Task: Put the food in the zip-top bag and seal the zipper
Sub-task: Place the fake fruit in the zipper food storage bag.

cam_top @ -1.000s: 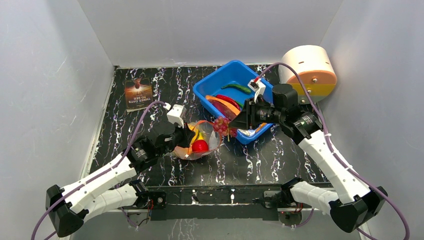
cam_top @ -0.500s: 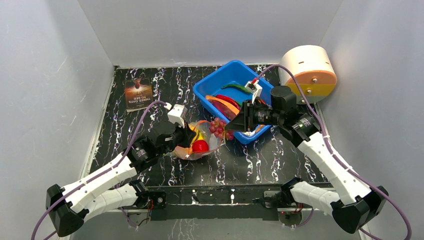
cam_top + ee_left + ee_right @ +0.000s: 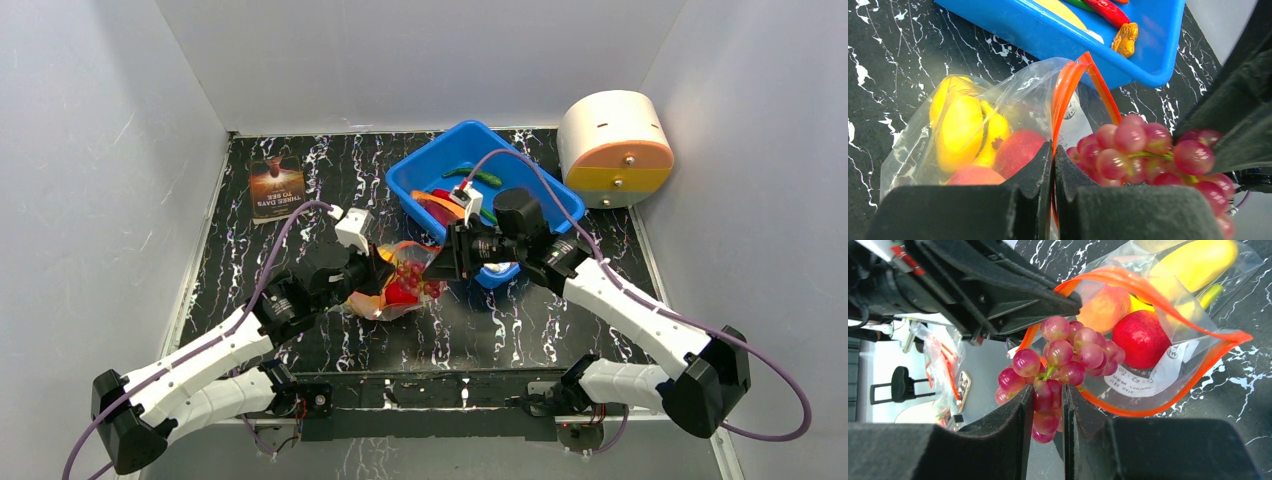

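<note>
The clear zip-top bag (image 3: pixel 388 290) lies mid-table with its orange zipper (image 3: pixel 1168 405) held open. It holds a yellow banana (image 3: pixel 955 130), a red apple (image 3: pixel 1142 338) and an orange peach (image 3: pixel 1104 307). My left gripper (image 3: pixel 1053 155) is shut on the zipper edge (image 3: pixel 1063 95), holding the mouth up. My right gripper (image 3: pixel 1047 405) is shut on the purple grapes (image 3: pixel 1060 357) and holds them at the bag's mouth; the grapes also show in the left wrist view (image 3: pixel 1143 155) and the top view (image 3: pixel 412 278).
A blue tub (image 3: pixel 430 170) behind the bag holds a green chili (image 3: pixel 478 177), a red chili (image 3: pixel 1108 10) and other toy food. A brown printed card (image 3: pixel 277 187) lies at the back left. A white and orange cylinder (image 3: pixel 615 145) stands at the back right.
My right gripper has carried the grapes left from the tub's front edge to the bag's open mouth. My left gripper has stayed on the zipper edge.
</note>
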Available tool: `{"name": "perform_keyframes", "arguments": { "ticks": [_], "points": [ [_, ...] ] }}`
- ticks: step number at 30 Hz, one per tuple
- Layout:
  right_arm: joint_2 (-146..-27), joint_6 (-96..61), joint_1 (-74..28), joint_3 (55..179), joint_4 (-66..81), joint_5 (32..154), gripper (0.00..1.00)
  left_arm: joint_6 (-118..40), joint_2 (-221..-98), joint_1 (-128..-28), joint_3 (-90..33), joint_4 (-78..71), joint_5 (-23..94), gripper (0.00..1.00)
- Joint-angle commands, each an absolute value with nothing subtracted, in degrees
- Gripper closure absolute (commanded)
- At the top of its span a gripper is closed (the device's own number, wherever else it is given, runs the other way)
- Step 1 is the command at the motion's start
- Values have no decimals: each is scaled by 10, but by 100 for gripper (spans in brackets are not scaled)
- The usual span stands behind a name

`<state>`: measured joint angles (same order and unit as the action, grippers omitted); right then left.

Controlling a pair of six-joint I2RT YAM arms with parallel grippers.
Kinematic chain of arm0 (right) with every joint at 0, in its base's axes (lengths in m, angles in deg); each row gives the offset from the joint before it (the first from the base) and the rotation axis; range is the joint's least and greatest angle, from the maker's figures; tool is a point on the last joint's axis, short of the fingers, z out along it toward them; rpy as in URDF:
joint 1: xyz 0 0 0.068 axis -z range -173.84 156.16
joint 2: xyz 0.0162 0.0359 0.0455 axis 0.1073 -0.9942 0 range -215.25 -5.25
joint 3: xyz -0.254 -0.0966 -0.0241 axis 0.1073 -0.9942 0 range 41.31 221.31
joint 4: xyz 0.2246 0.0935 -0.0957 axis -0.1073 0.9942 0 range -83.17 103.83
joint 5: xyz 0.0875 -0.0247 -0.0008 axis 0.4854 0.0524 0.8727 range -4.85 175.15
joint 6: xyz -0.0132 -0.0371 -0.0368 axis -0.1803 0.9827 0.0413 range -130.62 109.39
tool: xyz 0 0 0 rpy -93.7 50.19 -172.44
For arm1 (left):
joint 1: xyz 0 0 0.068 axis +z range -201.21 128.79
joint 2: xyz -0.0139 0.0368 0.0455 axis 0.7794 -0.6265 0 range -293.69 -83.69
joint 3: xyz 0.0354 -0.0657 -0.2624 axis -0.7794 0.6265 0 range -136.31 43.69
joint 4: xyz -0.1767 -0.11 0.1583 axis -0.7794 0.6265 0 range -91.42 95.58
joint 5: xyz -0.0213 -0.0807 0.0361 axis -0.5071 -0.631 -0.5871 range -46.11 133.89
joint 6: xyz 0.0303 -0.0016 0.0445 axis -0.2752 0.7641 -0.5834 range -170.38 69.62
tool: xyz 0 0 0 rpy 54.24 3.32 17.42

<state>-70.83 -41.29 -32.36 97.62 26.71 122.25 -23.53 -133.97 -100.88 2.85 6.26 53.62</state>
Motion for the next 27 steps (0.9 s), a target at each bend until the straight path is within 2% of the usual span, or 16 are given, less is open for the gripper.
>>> {"name": "perform_keyframes", "arguments": {
  "ticks": [1,8,27],
  "points": [
    [-719,-405,-332,970,185,1190,78,-227,-1320,-1009,-3,50,523,100],
    [-756,-392,-340,958,163,1150,78,-220,-1303,-1010,-11,51,521,100],
    [-808,-476,-383,952,66,1024,76,-206,-1298,-1009,-10,36,500,100]
  ]
}}
